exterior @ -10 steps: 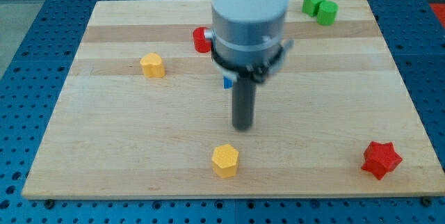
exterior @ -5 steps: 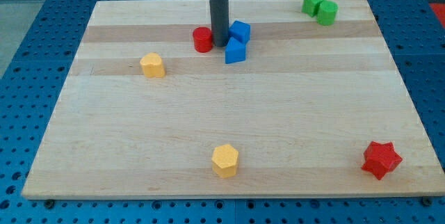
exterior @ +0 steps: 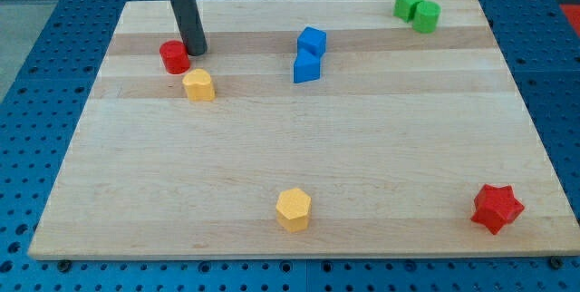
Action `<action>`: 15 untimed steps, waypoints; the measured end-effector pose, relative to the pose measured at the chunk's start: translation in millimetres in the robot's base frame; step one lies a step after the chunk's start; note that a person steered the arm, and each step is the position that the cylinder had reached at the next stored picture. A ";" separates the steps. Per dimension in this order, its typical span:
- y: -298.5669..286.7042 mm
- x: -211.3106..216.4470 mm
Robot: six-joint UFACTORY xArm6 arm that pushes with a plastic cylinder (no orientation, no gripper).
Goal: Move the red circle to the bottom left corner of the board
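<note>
My tip (exterior: 196, 52) had no jaws and held nothing; it stood just right of the red circle (exterior: 174, 57), touching it, near the board's (exterior: 381, 165) upper left. The pushing step was in hand. Next, the tip probably needed to go above the circle and push it down, passing the yellow block (exterior: 198, 84).

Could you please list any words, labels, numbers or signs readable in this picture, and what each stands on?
None: no text, label or number shows on the board, on the rod above my tip, or on any block, including the red circle beside my tip.
</note>
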State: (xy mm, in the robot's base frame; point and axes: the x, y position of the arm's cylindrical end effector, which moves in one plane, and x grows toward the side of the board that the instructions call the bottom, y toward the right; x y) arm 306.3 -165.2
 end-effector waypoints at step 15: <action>7.1 175.7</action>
State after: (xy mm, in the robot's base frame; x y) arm 482.0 -158.1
